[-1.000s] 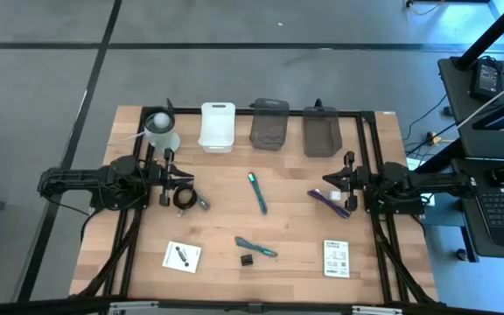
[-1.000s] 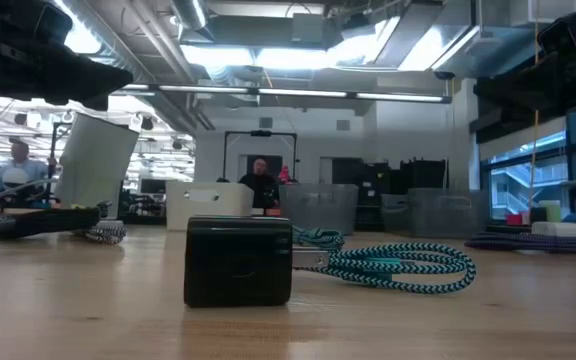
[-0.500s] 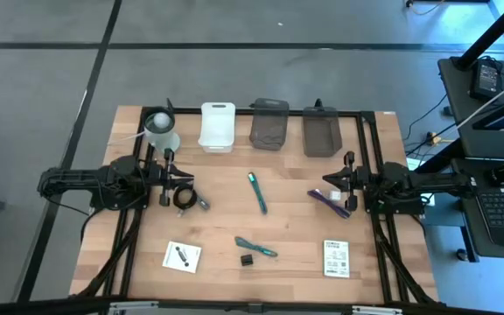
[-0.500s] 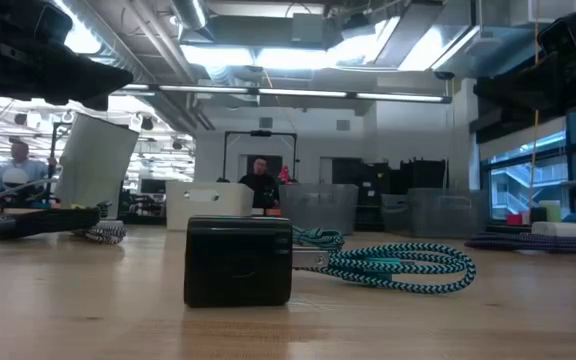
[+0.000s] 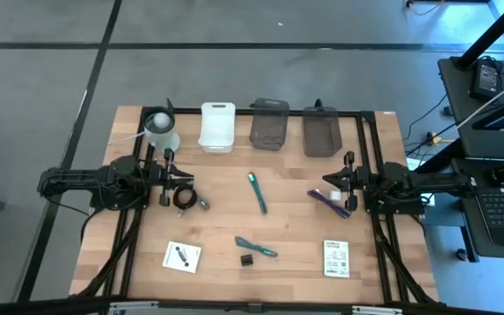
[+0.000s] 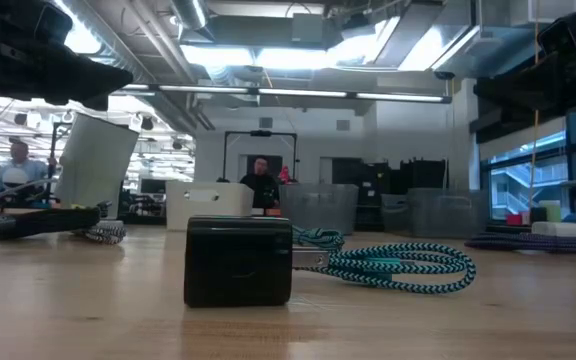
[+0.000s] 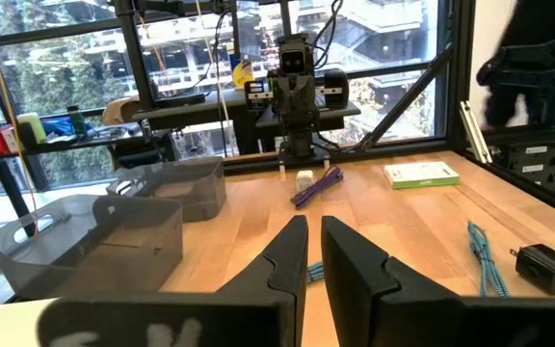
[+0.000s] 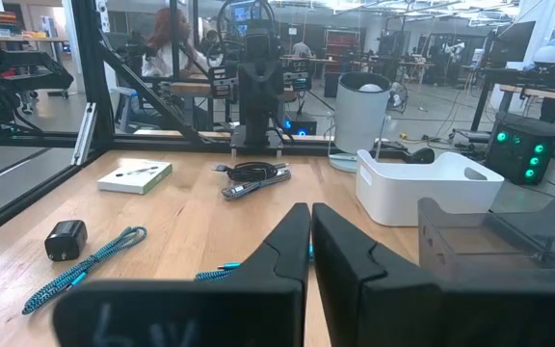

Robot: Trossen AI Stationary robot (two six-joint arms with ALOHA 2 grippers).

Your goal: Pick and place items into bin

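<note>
Nothing has shifted over the last second: the left gripper (image 5: 180,182) and right gripper (image 5: 331,184) both hover with jaws nearly shut and seemingly empty, while the teal cable (image 5: 257,192) lies mid-surface, short of the white bin (image 5: 218,127), so picking has not begun
</note>
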